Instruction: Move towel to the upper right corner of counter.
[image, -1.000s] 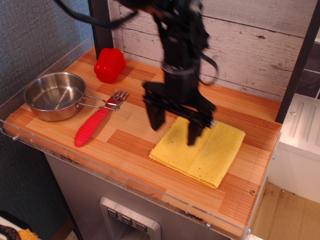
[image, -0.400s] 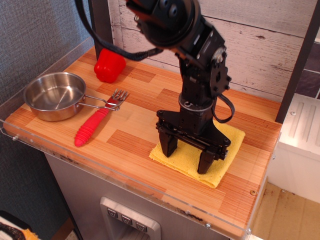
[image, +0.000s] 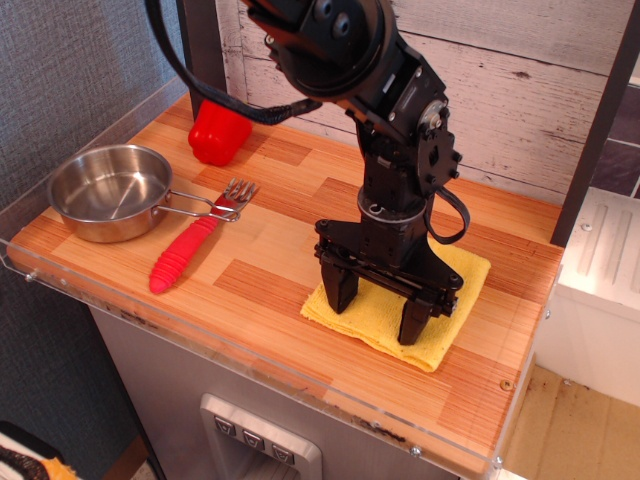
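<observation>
The yellow towel (image: 455, 292) lies flat on the right half of the wooden counter (image: 265, 235), nearer the front edge than the back wall. My gripper (image: 376, 306) points straight down over the towel's front part. It is open, with the two black fingertips (image: 338, 292) spread wide and resting on the cloth. The arm hides the towel's middle.
A steel pan (image: 108, 190) sits at the left. A fork with a red handle (image: 190, 250) lies beside it. A red pepper (image: 220, 128) stands at the back left. A clear acrylic rim (image: 250, 362) edges the counter. A plank wall (image: 520, 90) is behind, and a black post (image: 596, 130) is at the right.
The gripper has come down from above the towel onto its front part. In the last moment the towel's front left corner shifted very slightly.
</observation>
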